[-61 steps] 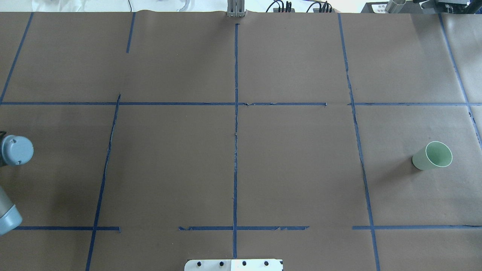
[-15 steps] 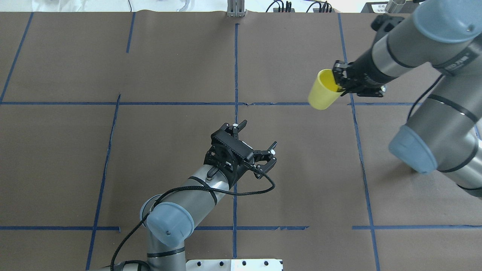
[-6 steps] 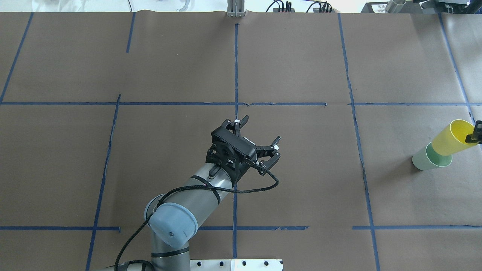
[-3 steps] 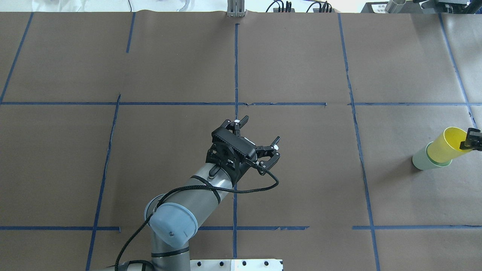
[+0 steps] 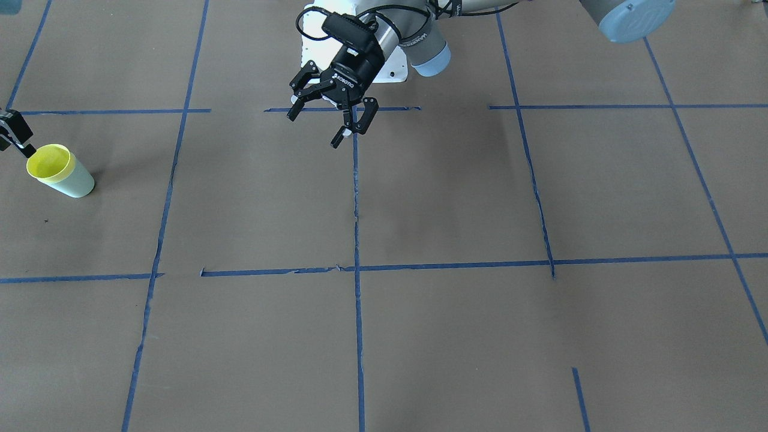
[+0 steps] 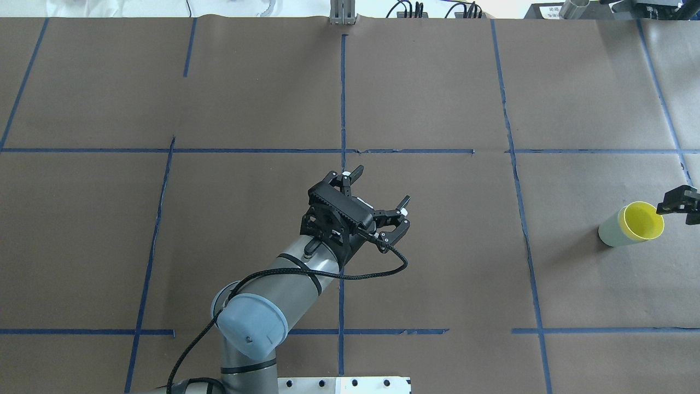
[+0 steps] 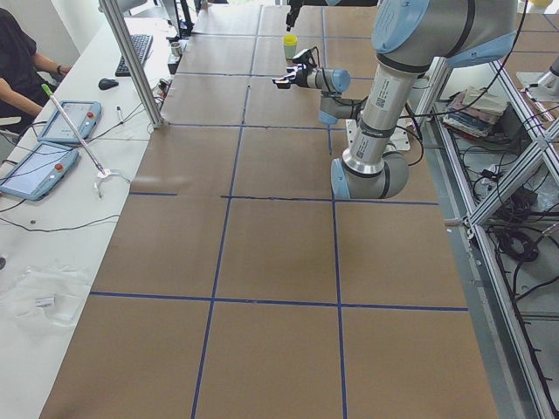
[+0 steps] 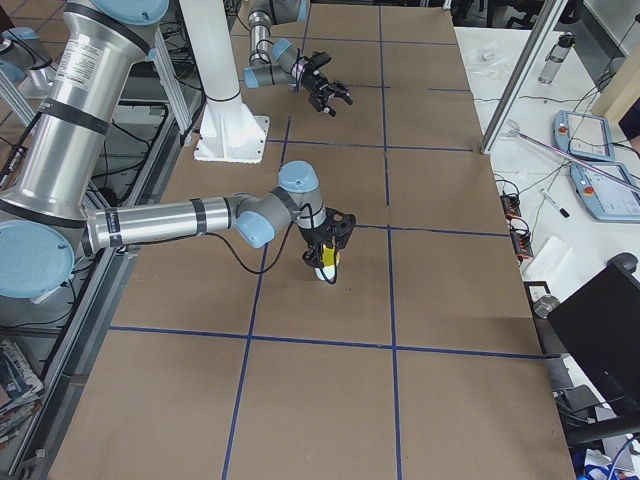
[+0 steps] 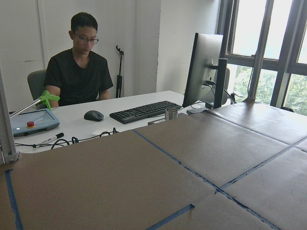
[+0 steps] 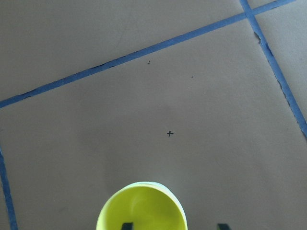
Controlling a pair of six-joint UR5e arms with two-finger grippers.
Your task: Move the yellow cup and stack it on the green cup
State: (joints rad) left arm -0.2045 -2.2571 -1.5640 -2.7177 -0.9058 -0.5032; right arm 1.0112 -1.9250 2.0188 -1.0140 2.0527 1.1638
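We count two grippers. The right gripper (image 6: 678,205) hangs just above the cups with its jaws spread and nothing in its grip. In its wrist view one fingertip (image 10: 127,225) shows over the yellow mouth and the other outside the rim, with a wide gap between them.

We count two cups, one of each colour. The yellow cup (image 6: 645,221) sits nested inside the green cup (image 6: 608,234), and only its rim band shows above the green rim. The pair stands on the table (image 6: 437,246) at the robot's right end, between two cross lines of blue tape (image 6: 343,219). In the right side view the long axis is upright, mouths up and bases down. The lean in the overhead and front-facing views appears to be camera angle only.

The left gripper (image 6: 380,187) is held over the middle of the table, well apart from the cups, fingers wide and empty. It points away from the robot's base.

One operator (image 9: 81,57) is seated at a desk beyond the table.
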